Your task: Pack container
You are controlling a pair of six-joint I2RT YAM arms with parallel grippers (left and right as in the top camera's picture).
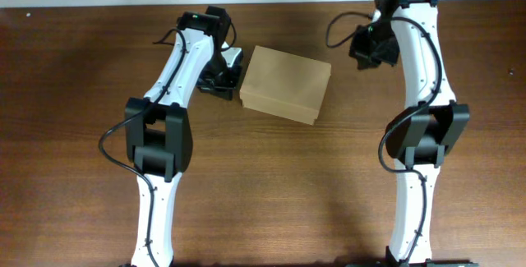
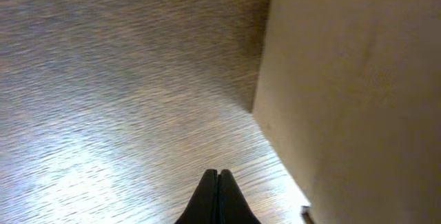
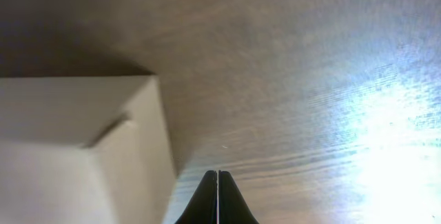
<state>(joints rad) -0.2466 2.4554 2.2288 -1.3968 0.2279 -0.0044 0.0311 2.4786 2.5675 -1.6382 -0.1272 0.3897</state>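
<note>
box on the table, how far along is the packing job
Done, by the look of it: the box sits closed with a flat top, and no loose items show on the table. In hand: nothing; the left pincer and right pincer are both shut and empty, one on each side of the box. Left: possibly nothing, though what is inside cannot be seen.

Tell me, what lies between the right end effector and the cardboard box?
Nothing: only bare wooden table separates the right end effector from the cardboard box. The overhead view shows it, and the right wrist view agrees.
</note>
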